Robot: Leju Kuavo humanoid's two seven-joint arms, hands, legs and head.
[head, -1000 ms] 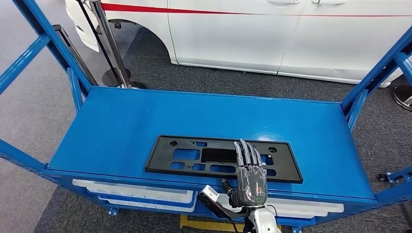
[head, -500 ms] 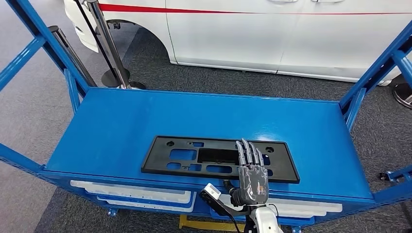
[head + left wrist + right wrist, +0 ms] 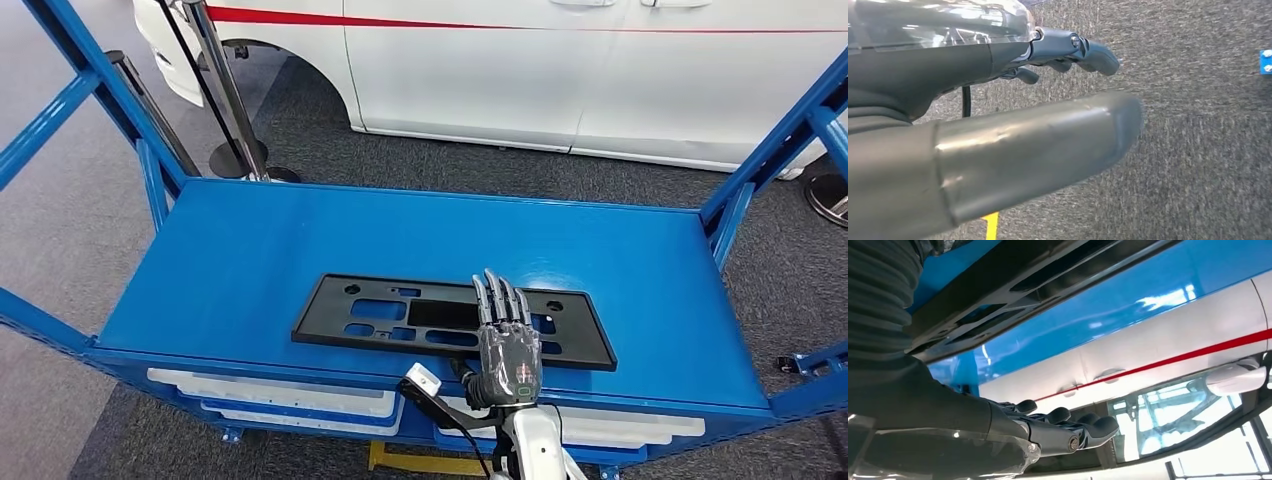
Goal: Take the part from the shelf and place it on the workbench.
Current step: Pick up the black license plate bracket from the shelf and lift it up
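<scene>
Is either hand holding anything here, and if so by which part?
Nothing is held. The right hand lies flat, fingers straight, over the black part; the left hand hangs above the carpet.

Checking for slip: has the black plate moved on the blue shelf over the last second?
Yes. The black plate slid slightly leftward and away from the blue shelf's front edge, with the right hand on it.

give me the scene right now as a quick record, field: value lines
surface: blue shelf, top deck
part: black plastic panel, lying flat near the front edge
right robot hand: fingers stretched out flat over the panel's right portion, not closed around it; contact cannot be told
left robot hand: hangs over grey carpet, holding nothing
below deck: white trays on a lower level
background: white car with red stripe, stanchion posts
task stage: part not yet lifted
</scene>
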